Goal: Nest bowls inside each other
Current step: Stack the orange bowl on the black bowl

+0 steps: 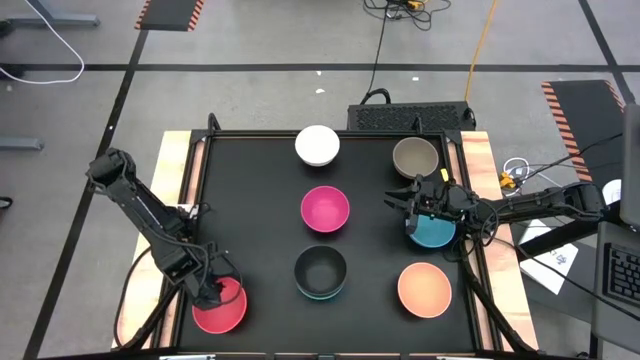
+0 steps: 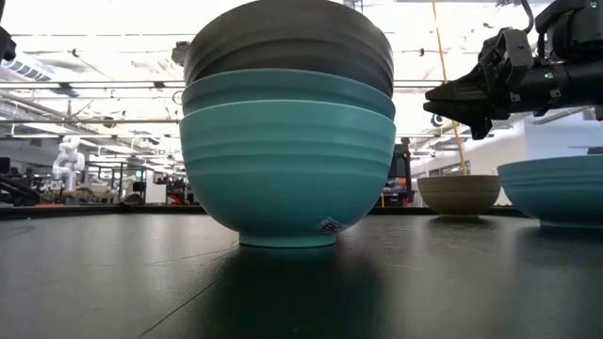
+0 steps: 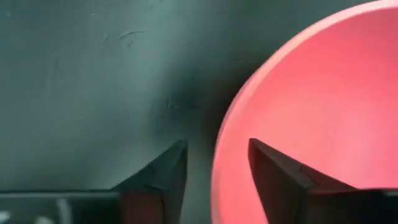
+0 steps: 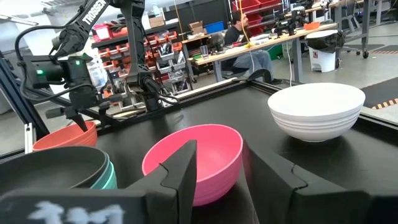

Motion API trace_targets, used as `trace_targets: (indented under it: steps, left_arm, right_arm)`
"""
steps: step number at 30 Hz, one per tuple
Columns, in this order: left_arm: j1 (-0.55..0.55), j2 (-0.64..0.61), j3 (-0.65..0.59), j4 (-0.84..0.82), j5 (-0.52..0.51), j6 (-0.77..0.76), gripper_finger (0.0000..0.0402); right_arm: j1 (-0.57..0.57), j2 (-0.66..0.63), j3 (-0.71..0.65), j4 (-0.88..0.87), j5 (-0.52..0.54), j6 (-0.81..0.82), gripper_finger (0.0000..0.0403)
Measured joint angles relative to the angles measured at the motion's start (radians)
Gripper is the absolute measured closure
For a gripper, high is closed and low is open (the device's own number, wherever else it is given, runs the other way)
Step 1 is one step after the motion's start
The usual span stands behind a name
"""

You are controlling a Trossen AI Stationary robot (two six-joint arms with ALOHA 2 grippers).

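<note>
Straddling the rim of the red bowl (image 1: 221, 306) at lower left of the high view, the left gripper (image 1: 212, 295) has one finger inside and one outside. At centre right, the right gripper (image 1: 407, 199) hovers part-open and empty beside the blue bowl (image 1: 432, 232). A black bowl (image 1: 320, 269) sits nested in a turquoise bowl (image 2: 287, 160); magenta (image 1: 325, 208), white (image 1: 317, 145), grey-brown (image 1: 415, 156) and peach-orange (image 1: 424, 289) bowls stand empty.

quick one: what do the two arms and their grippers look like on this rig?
Both arms are dark, near black, built of jointed segments with black cables running along them. The left gripper and the right gripper each end in two dark, wedge-shaped fingers. The left arm's link carries white lettering, seen from the right wrist view.
</note>
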Motion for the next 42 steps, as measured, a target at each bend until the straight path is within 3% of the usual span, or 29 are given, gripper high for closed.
trace_targets:
  steps: [5,7,19,31,35,42]
  left_arm:
    - [0.001,0.0,0.0,0.022,0.024,0.06,0.0367]
    - [0.004,0.0,0.0,0.032,0.042,0.072,0.0388]
    - [0.137,0.0,0.054,-0.032,0.241,0.22,0.0398]
    - [0.302,-0.001,0.41,-0.403,0.125,0.508,0.04]
    - [0.416,-0.001,0.48,-0.426,0.11,0.642,0.04]
    - [0.625,0.022,0.552,-0.434,0.173,0.871,0.0401]
  right_arm:
    - [0.0,0.0,0.0,0.0,0.0,0.0,0.0281]
    - [0.0,0.0,0.0,0.0,0.0,0.0,0.0281]
    - [0.0,0.0,0.0,0.0,0.0,-0.008,0.0281]
    - [0.0,0.0,0.0,-0.013,0.0,-0.008,0.0281]
    - [0.0,0.0,0.0,-0.013,0.0,-0.008,0.0281]
    - [0.0,0.0,0.0,-0.013,0.0,-0.008,0.0281]
